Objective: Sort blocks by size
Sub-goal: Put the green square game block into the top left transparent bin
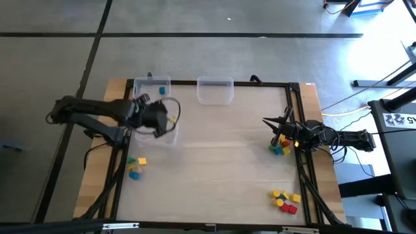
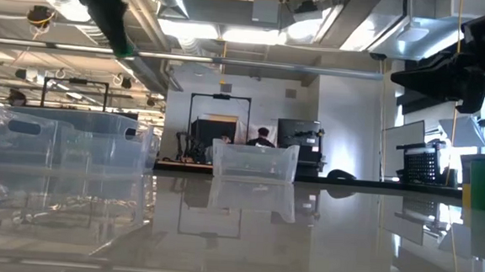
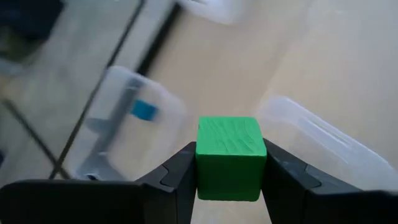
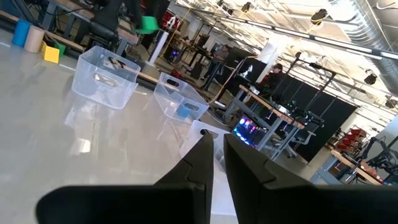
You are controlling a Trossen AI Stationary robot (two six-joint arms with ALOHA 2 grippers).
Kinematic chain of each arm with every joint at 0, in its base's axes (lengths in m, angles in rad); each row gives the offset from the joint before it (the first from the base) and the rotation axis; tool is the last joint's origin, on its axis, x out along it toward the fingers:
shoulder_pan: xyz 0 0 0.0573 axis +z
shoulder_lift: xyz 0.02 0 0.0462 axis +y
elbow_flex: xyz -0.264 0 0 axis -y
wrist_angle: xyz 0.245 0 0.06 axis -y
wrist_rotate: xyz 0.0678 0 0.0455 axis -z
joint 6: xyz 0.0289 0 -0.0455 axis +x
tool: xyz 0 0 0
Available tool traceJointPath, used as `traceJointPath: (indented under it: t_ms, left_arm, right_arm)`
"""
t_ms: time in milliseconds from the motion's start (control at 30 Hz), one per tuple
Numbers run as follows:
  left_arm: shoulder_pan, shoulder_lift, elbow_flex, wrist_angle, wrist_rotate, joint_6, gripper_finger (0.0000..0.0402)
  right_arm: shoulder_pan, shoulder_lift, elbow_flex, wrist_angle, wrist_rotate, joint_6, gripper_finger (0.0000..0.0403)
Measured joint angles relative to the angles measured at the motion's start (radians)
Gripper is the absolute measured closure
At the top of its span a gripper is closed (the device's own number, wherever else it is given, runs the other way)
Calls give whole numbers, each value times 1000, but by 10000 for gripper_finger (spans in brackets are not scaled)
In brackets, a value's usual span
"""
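My left gripper [image 1: 158, 117] is shut on a green block [image 3: 228, 158] above a clear bin [image 1: 168, 130] at the table's left. A second clear bin [image 1: 151, 88] behind it holds a blue block [image 3: 144, 110]. The green block also shows far off in the right wrist view [image 4: 147, 23]. My right gripper [image 4: 217, 149] is shut and empty, near the right edge [image 1: 278, 123], just beyond a cluster of coloured blocks [image 1: 281, 147]. More blocks lie at the front left [image 1: 135, 166] and front right [image 1: 286, 200]. My left gripper pinches the green block between its two fingers, one on each of two opposite side faces [image 3: 200, 168]. The block's grained top face shows between the fingertips. The block is lifted clear, tilted, above the bins.
A third clear bin [image 1: 214, 91] stands at the far middle of the table. A black frame [image 1: 296, 149] runs along the table's edges. The middle of the pale tabletop [image 1: 221, 156] is bare. A person sits in the room behind the table [image 2: 263, 137].
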Motion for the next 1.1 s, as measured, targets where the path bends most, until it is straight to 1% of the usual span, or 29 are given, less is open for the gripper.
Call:
traceJointPath:
  t_ms: [133, 300, 500, 633, 767, 900, 1100]
  left_arm:
    - [148, -6, 0, 41, -38, 15, 261]
    - [327, -4, -7, 103, -43, 29, 261]
    - [523, -3, -65, 222, -42, 88, 261]
    - [633, 2, -108, 317, -39, 133, 261]
    - [720, 2, -144, 428, -28, 149, 261]
    - [782, 3, -178, 531, -28, 151, 260]
    - [834, 4, -237, 594, -28, 151, 260]
  right_arm:
    - [0, 0, 0, 0, 0, 1, 358]
    - [0, 0, 0, 0, 0, 1, 359]
    - [0, 0, 0, 0, 0, 0, 359]
    - [0, 0, 0, 0, 0, 0, 359]
    - [0, 0, 0, 0, 0, 0, 359]
    - [0, 0, 0, 1, 0, 0, 358]
    - [0, 0, 0, 7, 1, 0, 358]
